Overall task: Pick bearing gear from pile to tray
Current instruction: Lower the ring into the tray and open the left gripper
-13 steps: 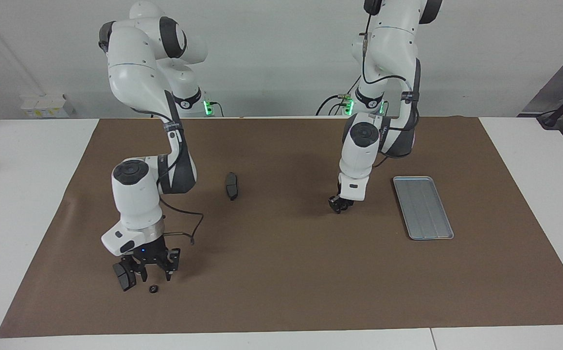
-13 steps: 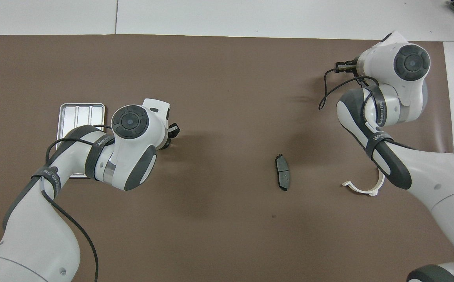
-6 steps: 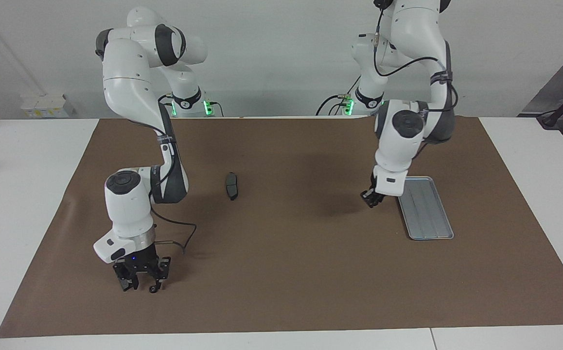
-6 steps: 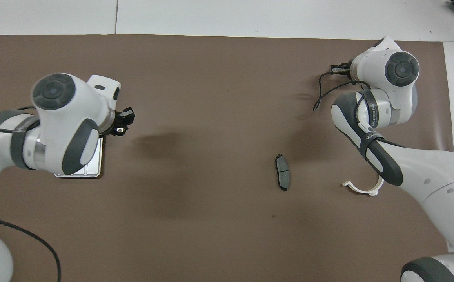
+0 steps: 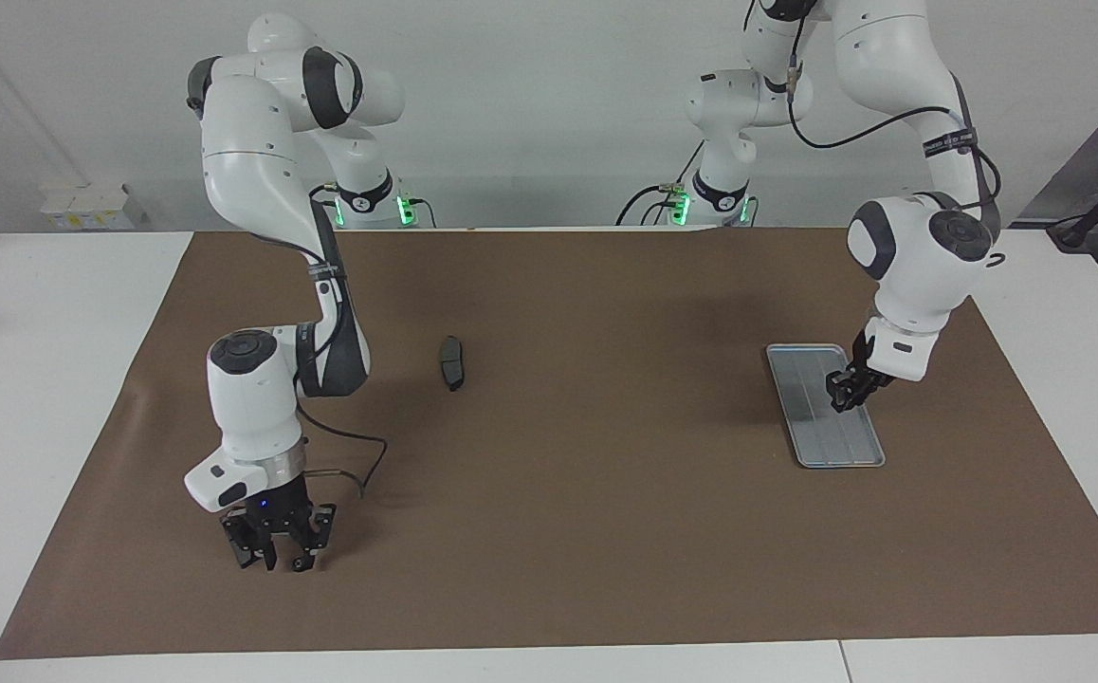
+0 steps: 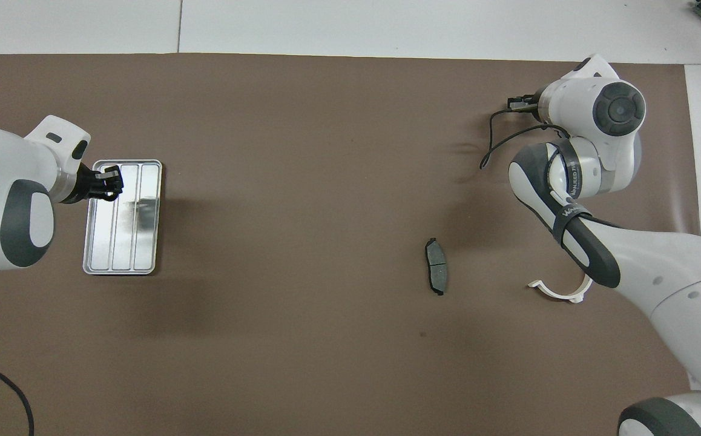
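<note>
My left gripper hangs low over the silver tray, above the part farther from the robots. It is shut on a small dark bearing gear that barely shows between its fingertips. At the right arm's end of the mat my right gripper points down at a slant, tips at the mat. Its fingers stand apart around a small black bearing gear. In the overhead view the right arm's wrist hides the gear. No pile shows, only scattered parts.
A dark grey brake-pad piece lies mid-mat, nearer the robots than the right gripper. A white half-ring bracket lies beside the right arm's forearm. A loose black cable trails from the right wrist.
The left arm swung from the middle of the mat to over the tray, gripper closing. The right gripper settled down around the gear, and its fingers drew a little closer.
</note>
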